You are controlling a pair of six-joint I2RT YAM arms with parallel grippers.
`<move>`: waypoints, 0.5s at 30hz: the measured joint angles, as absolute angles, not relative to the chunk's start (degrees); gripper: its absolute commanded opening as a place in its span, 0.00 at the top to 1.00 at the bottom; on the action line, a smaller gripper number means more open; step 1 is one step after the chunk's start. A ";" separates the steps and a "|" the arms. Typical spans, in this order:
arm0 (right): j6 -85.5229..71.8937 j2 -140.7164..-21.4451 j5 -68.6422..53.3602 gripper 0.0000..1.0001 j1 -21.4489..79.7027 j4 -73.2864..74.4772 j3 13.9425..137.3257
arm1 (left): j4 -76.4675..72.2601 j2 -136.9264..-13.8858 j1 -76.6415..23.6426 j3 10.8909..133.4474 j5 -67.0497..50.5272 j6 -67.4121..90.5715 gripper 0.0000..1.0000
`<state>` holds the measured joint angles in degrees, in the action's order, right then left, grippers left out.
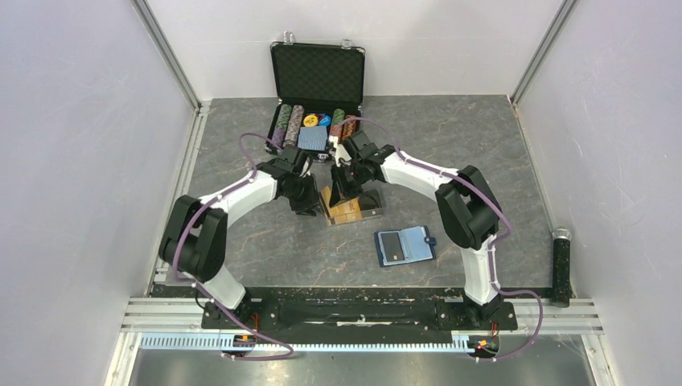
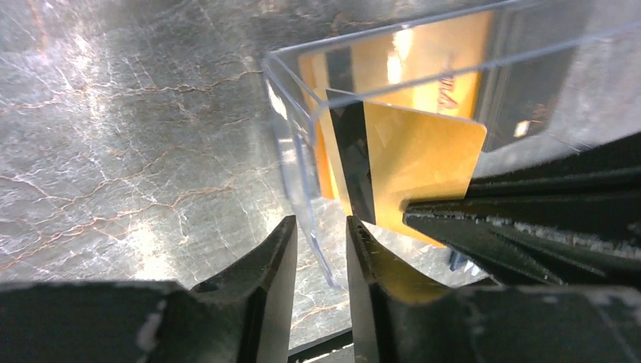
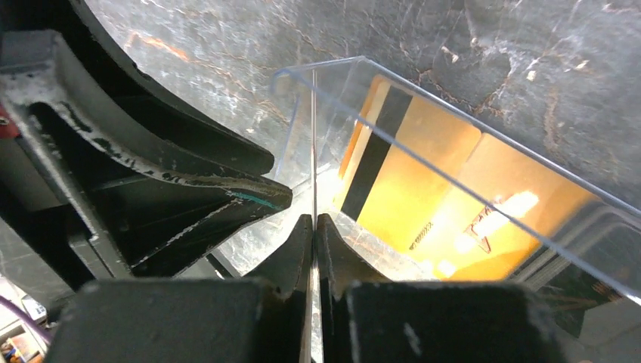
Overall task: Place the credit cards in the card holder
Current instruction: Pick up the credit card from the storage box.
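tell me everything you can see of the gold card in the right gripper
The gold card is thin glossy plastic, gold-orange, with a black stripe along one side and rounded corners. It stands on edge by the open top of the clear tray, pinched at one edge by the shut right gripper.

The left arm (image 1: 241, 193) and right arm (image 1: 418, 173) have white links, black joints, scuffed black fingers (image 2: 264, 291) and purple cables (image 1: 240, 147).
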<state>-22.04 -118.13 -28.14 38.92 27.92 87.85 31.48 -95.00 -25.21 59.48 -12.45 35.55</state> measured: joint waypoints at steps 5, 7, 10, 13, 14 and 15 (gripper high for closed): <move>-22.76 -113.82 -28.60 1.00 37.32 27.29 87.24 | 31.35 -88.55 -25.19 60.25 -12.49 35.55 0.47; -23.14 -112.36 -29.41 1.00 36.27 26.52 86.85 | 30.44 -85.84 -24.99 60.47 -12.93 35.57 0.42; -24.16 -110.26 -31.59 1.00 34.22 24.84 85.38 | 26.61 -82.32 -23.70 60.12 -16.19 35.79 0.39; -26.02 -108.47 -34.83 1.00 31.97 22.41 82.96 | 19.53 -79.81 -21.52 57.28 -20.80 37.41 0.38; -26.94 -107.72 -36.34 1.00 31.33 21.32 81.82 | 16.73 -79.18 -20.80 55.70 -22.81 38.28 0.38; -27.75 -107.11 -37.47 1.00 30.13 20.56 81.03 | 14.33 -78.83 -20.21 54.26 -24.62 39.18 0.38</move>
<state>-27.75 -107.11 -37.47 30.13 20.56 81.03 14.33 -78.83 -20.21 54.26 -24.62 39.18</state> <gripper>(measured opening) 0.010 0.615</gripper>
